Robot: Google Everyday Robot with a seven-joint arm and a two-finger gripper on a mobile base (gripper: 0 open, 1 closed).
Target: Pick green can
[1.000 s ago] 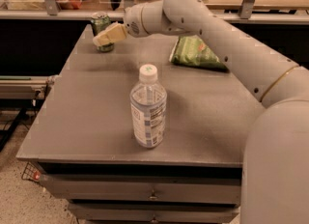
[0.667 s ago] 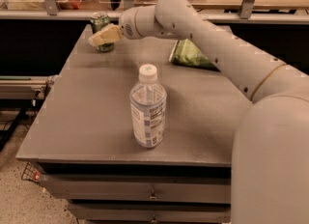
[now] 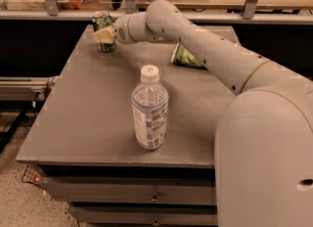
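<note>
One green can (image 3: 101, 21), silver-rimmed, upright; end effector (image 3: 103, 35) alongside.

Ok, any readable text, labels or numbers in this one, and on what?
Water bottle label and cap mark: too blurred to read.
Green can: pale markings, unreadable.
Green bag: no legible text.
Gripper, at that can on the table's far left: no text.

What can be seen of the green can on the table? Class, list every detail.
The green can is small and looks like metal, with a silvery top rim and pale markings. It stands upright near the far left corner of the grey table. The gripper is at its near side and covers its middle; whether it touches the can cannot be told.
</note>
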